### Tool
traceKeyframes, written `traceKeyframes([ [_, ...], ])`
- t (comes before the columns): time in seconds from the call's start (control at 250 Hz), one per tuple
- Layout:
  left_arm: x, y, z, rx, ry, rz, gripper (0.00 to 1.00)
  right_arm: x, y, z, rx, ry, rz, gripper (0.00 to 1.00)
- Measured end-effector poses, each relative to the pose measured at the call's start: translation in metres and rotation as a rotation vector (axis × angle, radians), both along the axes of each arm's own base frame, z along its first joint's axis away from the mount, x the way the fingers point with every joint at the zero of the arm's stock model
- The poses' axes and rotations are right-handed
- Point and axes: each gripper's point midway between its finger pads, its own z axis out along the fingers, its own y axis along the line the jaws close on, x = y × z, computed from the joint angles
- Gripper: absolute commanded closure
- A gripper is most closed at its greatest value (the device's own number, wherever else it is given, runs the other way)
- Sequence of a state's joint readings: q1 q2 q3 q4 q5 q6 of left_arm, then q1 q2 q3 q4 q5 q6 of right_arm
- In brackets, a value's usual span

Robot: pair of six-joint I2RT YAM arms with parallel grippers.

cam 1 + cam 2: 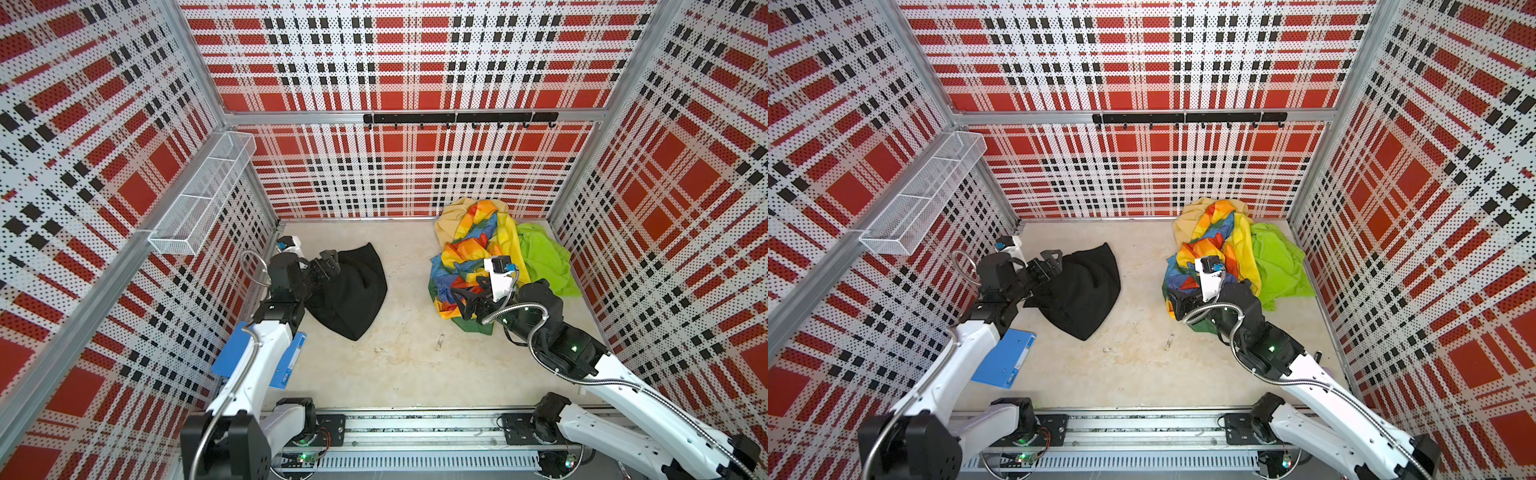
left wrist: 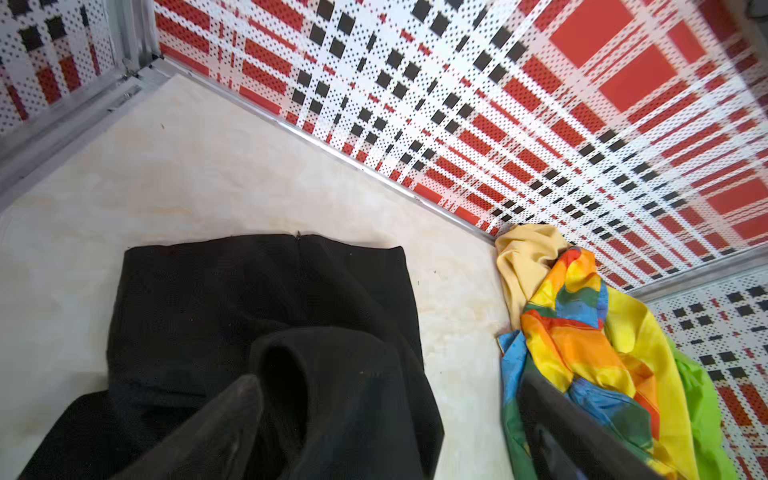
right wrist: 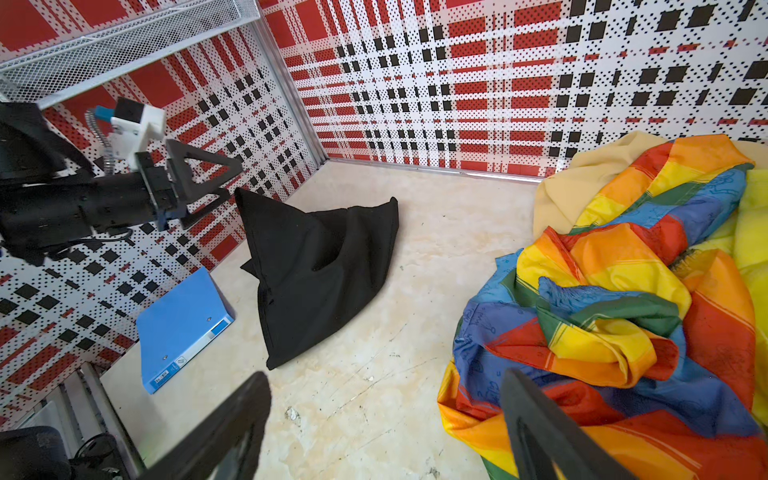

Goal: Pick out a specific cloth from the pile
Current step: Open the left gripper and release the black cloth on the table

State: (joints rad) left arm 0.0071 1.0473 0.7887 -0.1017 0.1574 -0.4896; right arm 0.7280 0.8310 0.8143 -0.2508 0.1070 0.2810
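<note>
Dark fingers (image 2: 232, 415) of the left gripper (image 3: 230, 180) are seen closest, spread wide with nothing clamped. Between the jaws the black cloth (image 2: 257, 291) lies slumped on the pale table (image 2: 187, 166). One raised fold stands just beside a fingertip, and contact cannot be judged. Well beyond the jaws the pile (image 1: 505, 237) is heaped: rainbow cloth (image 1: 469, 257), green cloth (image 1: 544, 262), yellow cloth (image 1: 451, 216). Over its near edge the right gripper (image 1: 469, 296) is held, likewise spread and empty. The black cloth appears already set apart, so the release is probably best finished by a straight lift with jaws wide, lest the fold be snagged. On the near side of the left jaws a blue binder (image 3: 178, 324) lies.
</note>
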Motion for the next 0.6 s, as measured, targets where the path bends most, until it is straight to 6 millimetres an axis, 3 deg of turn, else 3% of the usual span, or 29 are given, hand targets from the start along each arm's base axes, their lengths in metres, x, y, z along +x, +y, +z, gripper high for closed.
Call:
traceKeyframes([
  [0.108, -0.014, -0.003, 0.007, -0.003, -0.013, -0.016, 0.01, 0.0, -0.001, 0.0, -0.001, 0.0, -0.004, 0.07],
  [0.324, -0.028, -0.014, 0.004, -0.004, -0.007, -0.091, 0.01, -0.002, -0.01, -0.005, -0.021, 0.005, -0.035, 0.07],
  [0.468, -0.013, -0.025, -0.002, -0.038, -0.014, -0.164, 0.01, -0.003, -0.013, -0.01, -0.031, 0.013, -0.041, 0.07],
  [0.596, 0.009, -0.034, -0.028, -0.073, 0.029, -0.219, 0.01, -0.003, -0.013, -0.011, -0.034, 0.016, -0.041, 0.07],
])
